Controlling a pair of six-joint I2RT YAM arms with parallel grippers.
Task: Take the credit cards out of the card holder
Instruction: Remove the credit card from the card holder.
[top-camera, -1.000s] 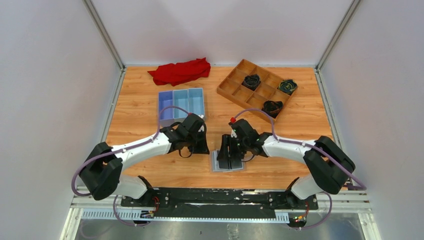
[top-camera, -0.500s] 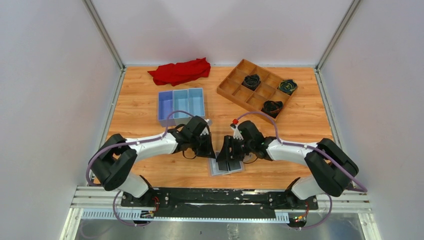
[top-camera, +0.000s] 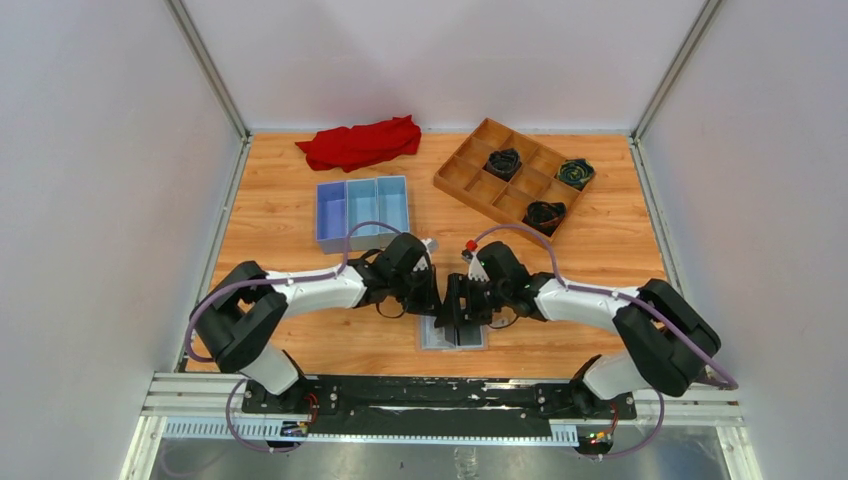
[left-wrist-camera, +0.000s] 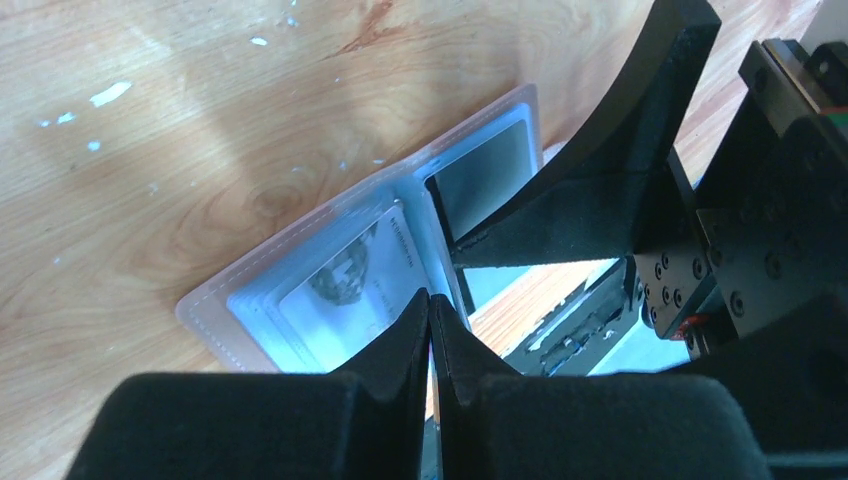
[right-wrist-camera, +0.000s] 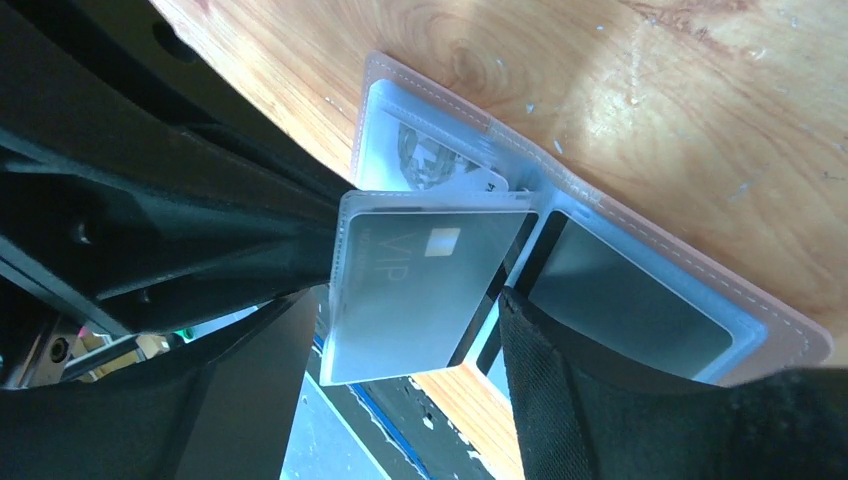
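Left side: the blue tray (top-camera: 362, 182) sits behind the left arm, not involved.

Left gripper (left-wrist-camera: 430, 318) – jaws clenched tight, tips down at the fold of the card holder (left-wrist-camera: 208, 310). Whether a sleeve edge is nipped between them I cannot tell; nothing shows in the slit.

Holder lies open and flat on the tabletop (top-camera: 270, 200), near edge, between the two arms. The near panel shows a pale card (left-wrist-camera: 340, 290) under clear plastic, the other panel a dark one. In the right wrist view, a clear leaf carrying a grey card (right-wrist-camera: 430, 280) marked VIP stands lifted off the spread.

Right gripper (top-camera: 457, 318) – jaws parted, straddling that lifted leaf, gripping nothing that I can make out; one finger is against the leaf's edge.

Far right: the wooden tray (top-camera: 462, 151), untouched.

Step in hand, as I judge it: the start of extraction – all cards visible but one are seated in their pockets and that one lies on the tabletop.

Next move calls for the left gripper pinning the holder while the right closes on the exposed edge of the grey card alone, not the plastic, then draws along the pocket's opening. Risk: the whole holder lifts.
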